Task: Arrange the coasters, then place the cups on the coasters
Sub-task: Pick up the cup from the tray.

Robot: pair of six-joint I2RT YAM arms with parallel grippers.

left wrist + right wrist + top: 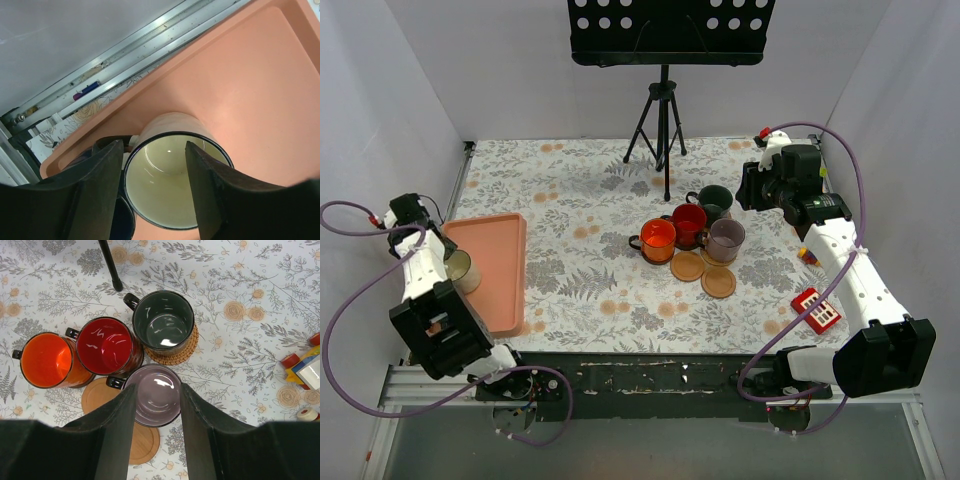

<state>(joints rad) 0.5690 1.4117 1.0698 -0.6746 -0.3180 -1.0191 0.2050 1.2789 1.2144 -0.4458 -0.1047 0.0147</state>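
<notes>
Down at the near left, the left tool point(154, 147) straddles the cream cup point(165, 200) on the pink tray point(260, 100); whether it pinches, I cannot tell. Mid-counter point(570, 290), the green cup point(164, 320) sits on a rattan coaster point(186, 349). Farther right, the right tool point(158, 386) hangs spread, clear of the purple-grey cup point(157, 402).

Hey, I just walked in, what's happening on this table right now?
Two arms are putting cups on coasters. The left gripper is at the cream cup over the pink tray, fingers flanking it; whether it grips is unclear. The right gripper hovers, jaws apart, above the purple-grey cup. The green cup stands on a woven coaster, with the red cup and orange cup beside it. A wooden coaster lies bare.
</notes>
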